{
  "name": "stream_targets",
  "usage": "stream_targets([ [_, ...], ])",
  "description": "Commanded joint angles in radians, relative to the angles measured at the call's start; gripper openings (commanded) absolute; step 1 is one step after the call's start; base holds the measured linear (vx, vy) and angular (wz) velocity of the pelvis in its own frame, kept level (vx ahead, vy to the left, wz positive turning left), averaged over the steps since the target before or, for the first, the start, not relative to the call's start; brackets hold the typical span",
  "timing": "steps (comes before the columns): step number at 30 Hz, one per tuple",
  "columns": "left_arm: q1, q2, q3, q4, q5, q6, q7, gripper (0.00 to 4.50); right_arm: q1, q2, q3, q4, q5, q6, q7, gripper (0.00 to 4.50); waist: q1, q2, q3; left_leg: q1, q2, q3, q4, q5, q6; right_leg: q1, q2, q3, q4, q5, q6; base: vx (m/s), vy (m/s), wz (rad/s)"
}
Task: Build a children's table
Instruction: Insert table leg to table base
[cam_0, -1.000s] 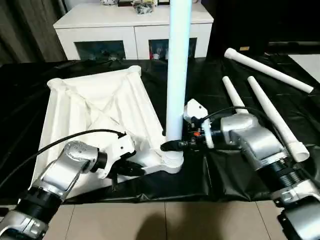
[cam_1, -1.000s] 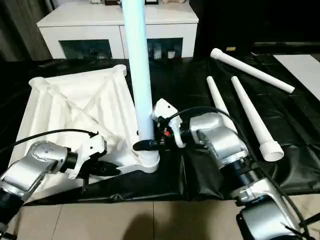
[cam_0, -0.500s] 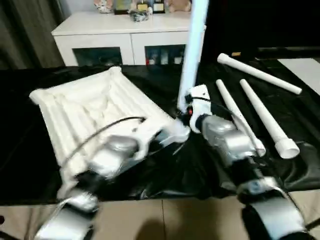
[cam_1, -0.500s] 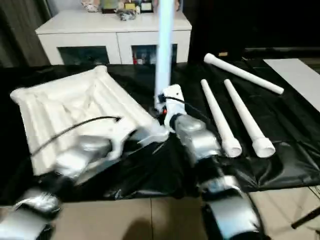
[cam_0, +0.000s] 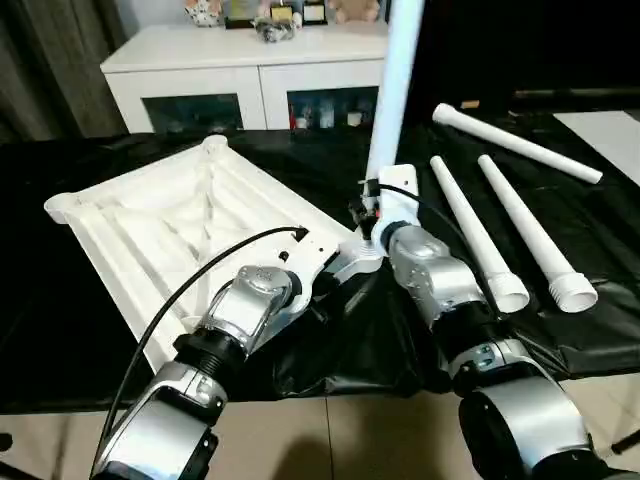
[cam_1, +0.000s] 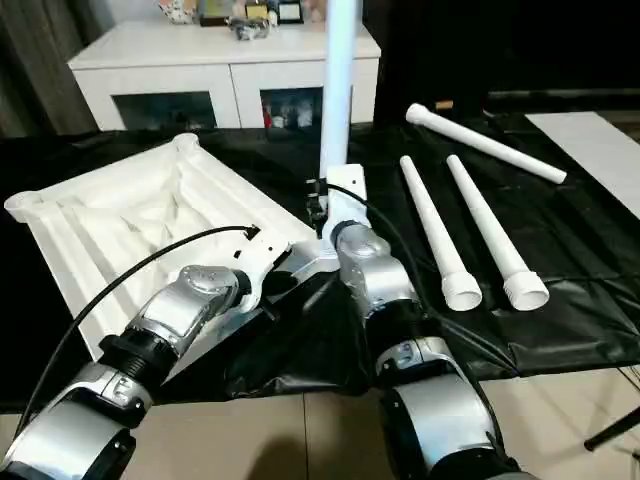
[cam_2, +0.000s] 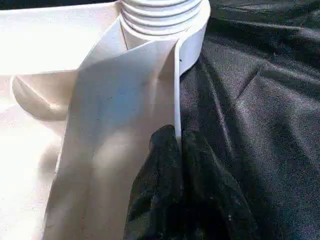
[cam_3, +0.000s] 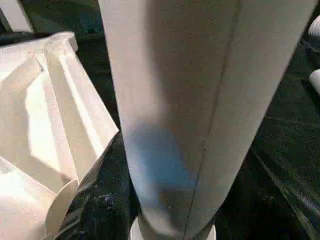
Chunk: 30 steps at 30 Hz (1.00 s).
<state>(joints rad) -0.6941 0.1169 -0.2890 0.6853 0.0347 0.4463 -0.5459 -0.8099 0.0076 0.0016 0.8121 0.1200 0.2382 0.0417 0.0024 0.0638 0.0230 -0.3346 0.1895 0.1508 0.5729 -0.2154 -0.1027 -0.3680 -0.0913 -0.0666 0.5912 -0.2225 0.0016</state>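
The children's table top (cam_0: 180, 230) lies upside down on the black cloth, its ribbed underside facing up. One white leg (cam_0: 392, 100) stands upright in the near right corner socket (cam_0: 358, 258), leaning slightly. My left gripper (cam_2: 176, 137) is shut on the top's thin rim just beside that socket (cam_2: 160, 15). My right gripper (cam_0: 368, 215) is at the base of the upright leg (cam_3: 185, 100), which sits between its fingers; they are visible to the left of the gripper body.
Three loose white legs (cam_0: 470, 235) (cam_0: 530, 230) (cam_0: 515, 145) lie on the black cloth (cam_0: 560, 330) to the right. A white cabinet (cam_0: 250, 70) with glass doors stands behind. Tiled floor (cam_0: 350, 440) runs along the near edge.
The camera has shifted and the whole picture with it. Both arms now stretch further forward. Each gripper keeps the same hold, on the rim and at the leg base.
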Motion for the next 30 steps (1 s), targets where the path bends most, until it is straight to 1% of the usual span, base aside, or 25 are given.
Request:
stream_targets([
  [1, -0.016, 0.023, 0.024, 0.027, 0.015, -0.010, 0.015, 0.00, 0.058, 0.008, -0.008, 0.099, 0.019, 0.048, 0.008, 2.51, -0.004, 0.006, -0.025, -0.010, 0.020, -0.008, -0.086, -0.392, 0.007, 0.010, -0.044, 0.032, -0.099, -0.388, -0.139, 0.000, 0.000, 0.00],
  [2, -0.016, 0.026, 0.025, 0.026, 0.014, -0.011, 0.012, 0.00, 0.053, 0.005, -0.003, 0.096, 0.018, 0.039, 0.023, 2.57, -0.004, 0.006, -0.025, -0.012, 0.019, -0.008, -0.086, -0.391, 0.007, 0.012, -0.044, 0.031, -0.098, -0.384, -0.145, 0.000, 0.000, 0.00],
  [3, -0.016, 0.029, 0.026, 0.024, 0.014, -0.011, 0.008, 0.00, 0.046, 0.002, 0.003, 0.089, 0.018, 0.030, 0.041, 2.77, 0.001, 0.005, -0.033, -0.016, 0.022, -0.006, -0.083, -0.355, 0.004, 0.015, -0.051, 0.033, -0.096, -0.347, -0.156, 0.000, 0.000, 0.00],
  [4, -0.016, 0.033, 0.026, 0.023, 0.014, -0.016, 0.003, 0.00, 0.039, -0.002, 0.008, 0.075, 0.017, 0.022, 0.068, 2.77, 0.000, 0.003, -0.037, -0.021, 0.020, -0.007, -0.082, -0.317, 0.009, 0.024, -0.047, 0.033, -0.089, -0.300, -0.165, 0.000, 0.000, 0.00],
  [5, -0.016, 0.036, 0.025, 0.023, 0.013, -0.025, -0.004, 0.00, 0.033, -0.006, 0.013, 0.063, 0.015, 0.015, 0.092, 2.96, 0.003, 0.007, -0.041, -0.024, 0.024, 0.000, -0.077, -0.241, 0.037, 0.023, -0.044, 0.032, -0.078, -0.187, -0.202, 0.000, 0.000, 0.00],
  [6, -0.016, 0.037, 0.026, 0.022, 0.012, -0.028, -0.007, 0.00, 0.029, -0.009, 0.015, 0.055, 0.015, 0.017, 0.105, 2.99, 0.004, 0.008, -0.039, -0.024, 0.024, 0.003, -0.076, -0.244, 0.043, 0.019, -0.045, 0.033, -0.080, -0.185, -0.210, 0.000, 0.000, 0.00],
  [7, -0.015, 0.041, 0.026, 0.020, 0.010, -0.036, -0.016, 0.00, 0.023, -0.017, 0.021, 0.043, 0.012, 0.021, 0.137, 2.99, 0.002, 0.008, -0.037, -0.027, 0.022, 0.005, -0.074, -0.242, 0.047, 0.023, -0.045, 0.033, -0.079, -0.175, -0.224, 0.000, 0.000, 0.00],
  [8, -0.014, 0.044, 0.025, 0.018, 0.008, -0.045, -0.026, 0.00, 0.020, -0.025, 0.023, 0.033, 0.008, 0.021, 0.159, 3.15, 0.002, 0.008, -0.037, -0.030, 0.022, 0.005, -0.074, -0.235, 0.050, 0.025, -0.045, 0.032, -0.077, -0.173, -0.226, 0.000, 0.000, 0.00],
  [9, -0.011, 0.049, 0.022, 0.012, 0.007, -0.051, -0.037, 0.00, 0.021, -0.034, 0.028, 0.018, 0.008, 0.027, 0.181, 3.15, 0.004, 0.007, -0.038, -0.031, 0.022, 0.006, -0.071, -0.208, 0.058, 0.026, -0.047, 0.033, -0.076, -0.157, -0.229, 0.000, 0.000, 0.00],
  [10, -0.009, 0.052, 0.021, 0.008, 0.006, -0.055, -0.043, 0.00, 0.022, -0.040, 0.031, 0.008, 0.007, 0.031, 0.195, 3.35, 0.005, 0.008, -0.040, -0.032, 0.022, 0.006, -0.068, -0.191, 0.062, 0.027, -0.047, 0.033, -0.073, -0.140, -0.234, 0.000, 0.000, 0.00],
  [11, -0.006, 0.056, 0.018, 0.002, 0.005, -0.064, -0.055, 0.00, 0.023, -0.050, 0.036, -0.005, 0.006, 0.036, 0.220, 3.35, 0.007, 0.010, -0.046, -0.034, 0.022, 0.006, -0.060, -0.110, 0.081, 0.033, -0.046, 0.031, -0.062, -0.041, -0.252, 0.000, 0.000, 0.00],
  [12, 0.000, 0.063, 0.017, -0.011, 0.000, -0.058, -0.074, 0.00, 0.032, -0.065, 0.046, -0.033, 0.005, 0.044, 0.247, 3.39, 0.008, 0.012, -0.049, -0.034, 0.022, 0.006, -0.057, -0.075, 0.088, 0.035, -0.045, 0.031, -0.056, 0.007, -0.262, 0.000, 0.000, 0.00],
  [14, 0.026, 0.095, 0.005, -0.052, -0.010, -0.075, -0.147, 0.00, 0.080, -0.123, 0.086, -0.143, 0.010, 0.077, 0.356, 3.54, 0.013, 0.013, -0.060, -0.040, 0.016, 0.006, -0.039, 0.060, 0.143, 0.040, -0.042, 0.029, -0.034, 0.221, -0.291, 0.000, 0.000, 0.00],
  [16, 0.030, 0.101, 0.005, -0.058, -0.010, -0.077, -0.156, 0.00, 0.091, -0.134, 0.092, -0.168, 0.012, 0.085, 0.380, 3.77, 0.014, 0.011, -0.063, -0.039, 0.014, 0.007, -0.032, 0.097, 0.177, 0.037, -0.037, 0.028, -0.027, 0.312, -0.301, 0.000, 0.000, 0.00],
  [17, 0.041, 0.115, -0.002, -0.068, -0.014, -0.111, -0.191, 0.00, 0.111, -0.158, 0.107, -0.210, 0.017, 0.097, 0.424, 3.81, 0.015, 0.012, -0.060, -0.039, 0.016, 0.006, -0.031, 0.096, 0.206, 0.035, -0.039, 0.025, -0.027, 0.318, -0.318, 0.000, 0.000, 0.00],
  [18, 0.049, 0.124, -0.008, -0.074, -0.015, -0.137, -0.216, 0.00, 0.124, -0.173, 0.116, -0.236, 0.018, 0.106, 0.454, 3.84, 0.016, 0.011, -0.059, -0.040, 0.016, 0.007, -0.030, 0.084, 0.211, 0.036, -0.040, 0.025, -0.028, 0.303, -0.319, 0.000, 0.000, 0.00],
  [19, 0.064, 0.142, -0.018, -0.090, -0.019, -0.178, -0.257, 0.00, 0.148, -0.202, 0.131, -0.281, 0.025, 0.120, 0.503, 4.05, 0.018, 0.013, -0.059, -0.038, 0.021, 0.006, -0.030, 0.069, 0.217, 0.036, -0.041, 0.025, -0.029, 0.275, -0.317, 0.000, 0.000, 0.00],
  [20, 0.081, 0.161, -0.027, -0.109, -0.026, -0.228, -0.305, 0.00, 0.172, -0.231, 0.145, -0.325, 0.031, 0.132, 0.554, 4.05, 0.019, 0.014, -0.059, -0.037, 0.023, 0.006, -0.030, 0.061, 0.218, 0.034, -0.040, 0.025, -0.029, 0.262, -0.317, 0.000, 0.000, 0.00],
  [21, 0.097, 0.178, -0.033, -0.131, -0.038, -0.253, -0.347, 0.00, 0.193, -0.257, 0.155, -0.364, 0.038, 0.133, 0.598, 4.05, 0.020, 0.015, -0.056, -0.036, 0.027, 0.009, -0.031, 0.041, 0.213, 0.031, -0.041, 0.027, -0.031, 0.230, -0.314, 0.000, 0.000, 0.00],
  [22, 0.097, 0.178, -0.033, -0.131, -0.038, -0.253, -0.347, 0.00, 0.193, -0.257, 0.155, -0.364, 0.038, 0.133, 0.598, 4.17, 0.025, 0.015, -0.056, -0.034, 0.030, 0.008, -0.032, 0.028, 0.207, 0.032, -0.042, 0.026, -0.031, 0.211, -0.313, 0.000, 0.000, 0.00],
  [23, 0.117, 0.200, -0.037, -0.158, -0.048, -0.274, -0.388, 0.00, 0.220, -0.291, 0.166, -0.412, 0.051, 0.143, 0.651, 4.33, 0.031, 0.015, -0.052, -0.032, 0.033, 0.011, -0.036, -0.013, 0.186, 0.028, -0.041, 0.028, -0.035, 0.159, -0.309, 0.000, 0.000, 0.00],
  [25, 0.154, 0.243, -0.043, -0.212, -0.067, -0.296, -0.461, 0.00, 0.269, -0.364, 0.194, -0.503, 0.072, 0.150, 0.763, 4.33, 0.039, 0.017, -0.049, -0.029, 0.038, 0.014, -0.041, -0.069, 0.161, 0.025, -0.042, 0.031, -0.038, 0.103, -0.298, 0.000, 0.000, 0.00],
  [28, 0.185, 0.268, -0.037, -0.266, -0.100, -0.282, -0.517, 0.00, 0.294, -0.405, 0.208, -0.544, 0.080, 0.156, 0.828, 4.33, 0.044, 0.017, -0.049, -0.027, 0.039, 0.020, -0.044, -0.093, 0.129, 0.023, -0.040, 0.033, -0.037, 0.078, -0.290, 0.000, 0.000, 0.00],
  [29, 0.201, 0.281, -0.030, -0.293, -0.115, -0.278, -0.542, 0.00, 0.309, -0.427, 0.222, -0.573, 0.081, 0.169, 0.868, 4.33, 0.046, 0.017, -0.050, -0.023, 0.039, 0.024, -0.043, -0.093, 0.113, 0.020, -0.038, 0.033, -0.036, 0.083, -0.289, 0.000, 0.000, 0.00],
  [30, 0.205, 0.285, -0.029, -0.298, -0.116, -0.280, -0.546, 0.00, 0.314, -0.433, 0.228, -0.580, 0.081, 0.169, 0.880, 4.33, 0.046, 0.017, -0.049, -0.026, 0.038, 0.025, -0.042, -0.089, 0.111, 0.021, -0.038, 0.034, -0.035, 0.088, -0.288, 0.000, 0.000, 0.00],
])
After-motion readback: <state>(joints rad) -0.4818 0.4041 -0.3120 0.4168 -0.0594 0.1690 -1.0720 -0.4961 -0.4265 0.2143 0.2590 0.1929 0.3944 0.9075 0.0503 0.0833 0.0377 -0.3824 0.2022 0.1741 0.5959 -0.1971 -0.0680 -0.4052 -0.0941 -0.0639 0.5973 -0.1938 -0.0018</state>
